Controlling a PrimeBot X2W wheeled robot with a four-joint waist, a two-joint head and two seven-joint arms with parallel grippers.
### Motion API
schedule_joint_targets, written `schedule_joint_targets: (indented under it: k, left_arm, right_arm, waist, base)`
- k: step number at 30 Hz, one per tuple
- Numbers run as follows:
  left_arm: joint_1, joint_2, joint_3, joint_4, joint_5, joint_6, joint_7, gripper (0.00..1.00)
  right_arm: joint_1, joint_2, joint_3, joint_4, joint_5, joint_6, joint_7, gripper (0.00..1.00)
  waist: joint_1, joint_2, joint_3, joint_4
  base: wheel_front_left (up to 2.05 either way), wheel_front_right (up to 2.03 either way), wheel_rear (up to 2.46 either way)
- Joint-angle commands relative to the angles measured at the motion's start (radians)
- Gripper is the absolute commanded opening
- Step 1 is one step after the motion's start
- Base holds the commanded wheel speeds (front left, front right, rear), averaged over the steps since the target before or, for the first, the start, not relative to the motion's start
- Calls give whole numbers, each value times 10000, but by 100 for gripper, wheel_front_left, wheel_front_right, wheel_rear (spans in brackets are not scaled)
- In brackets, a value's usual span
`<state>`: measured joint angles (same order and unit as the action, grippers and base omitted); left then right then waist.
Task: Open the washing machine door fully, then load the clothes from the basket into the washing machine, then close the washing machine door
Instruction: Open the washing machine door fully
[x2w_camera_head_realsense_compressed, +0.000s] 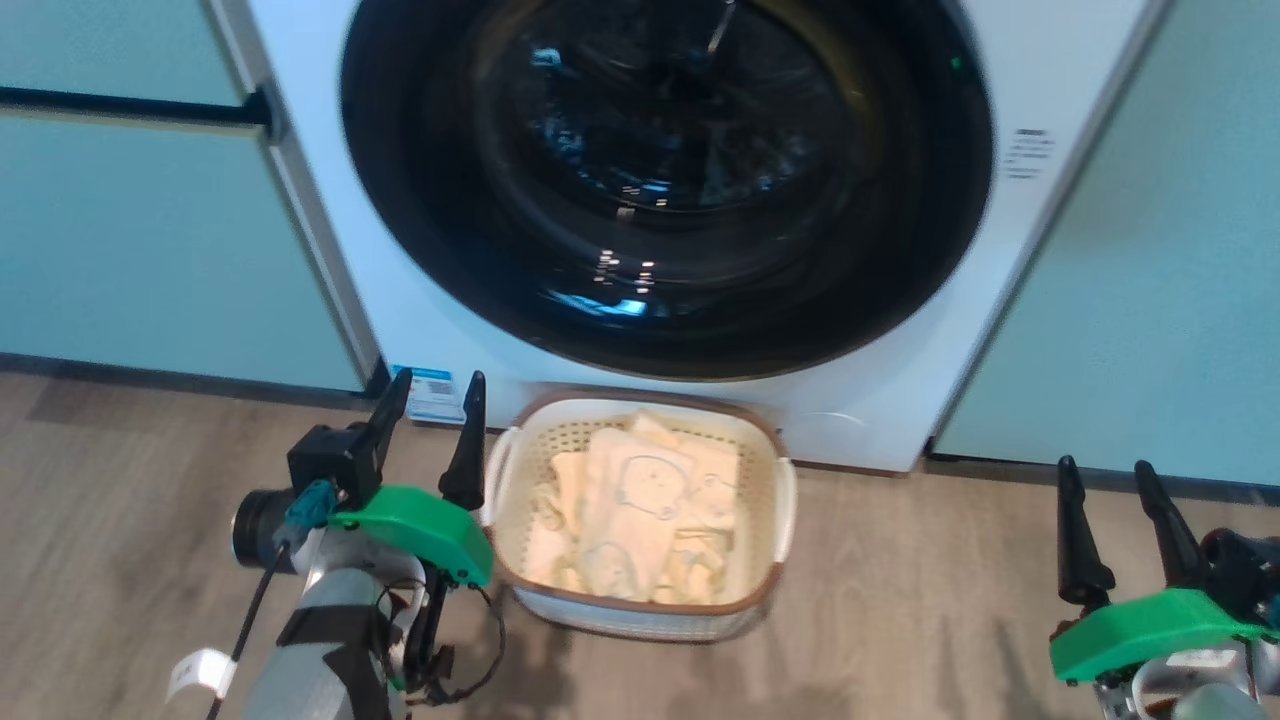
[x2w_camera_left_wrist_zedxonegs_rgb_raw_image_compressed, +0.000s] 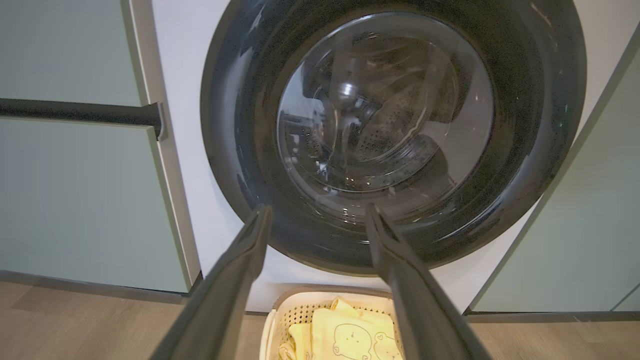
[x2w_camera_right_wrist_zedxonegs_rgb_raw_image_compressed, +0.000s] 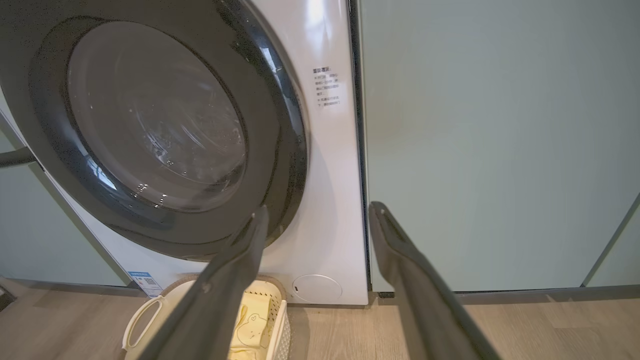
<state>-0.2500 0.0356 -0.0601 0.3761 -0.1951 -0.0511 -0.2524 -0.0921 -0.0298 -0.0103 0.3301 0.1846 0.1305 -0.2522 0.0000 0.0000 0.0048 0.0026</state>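
Sitting on the wood floor (x2w_camera_head_realsense_compressed: 900, 600) just in front of the washing machine (x2w_camera_head_realsense_compressed: 880, 400), the basket (x2w_camera_head_realsense_compressed: 650, 618) holds the yellow bear clothes (x2w_camera_head_realsense_compressed: 640, 490). The washing machine door (x2w_camera_head_realsense_compressed: 660, 180) is shut. The left gripper (x2w_camera_head_realsense_compressed: 438, 380) and right gripper (x2w_camera_head_realsense_compressed: 1105, 465) are empty, fingers apart.

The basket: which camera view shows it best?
Head view: the whole basket sits on the floor, rim, handles and clothes clear. Left wrist view shows its far end, framed by the left claw; right wrist view shows one handle and corner, partly behind the right claw.
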Motion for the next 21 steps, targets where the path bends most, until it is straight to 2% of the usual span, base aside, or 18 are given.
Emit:
schedule_joint_targets:
  k: [1,12,21]
  left_arm:
    - [-558,147,334,-253,-52,-40,-93,100]
    - [-523,146,222,-192,-197,-141,-93,100]
    - [-507,146,236,-172,-225,-196,-93,100]
  right_arm:
    - [-490,-204,196,-290,53,2,-95,100]
    - [-444,-204,186,-330,92,2,-95,100]
    - [-447,-204,124,-350,81,2,-95,100]
  waist:
    - [0,0,-5,-3]
    - [0,0,-1,-46]
    - [0,0,10,-50]
  base:
    - [123,123,-246]
    - [117,121,-238]
    - [63,63,-126]
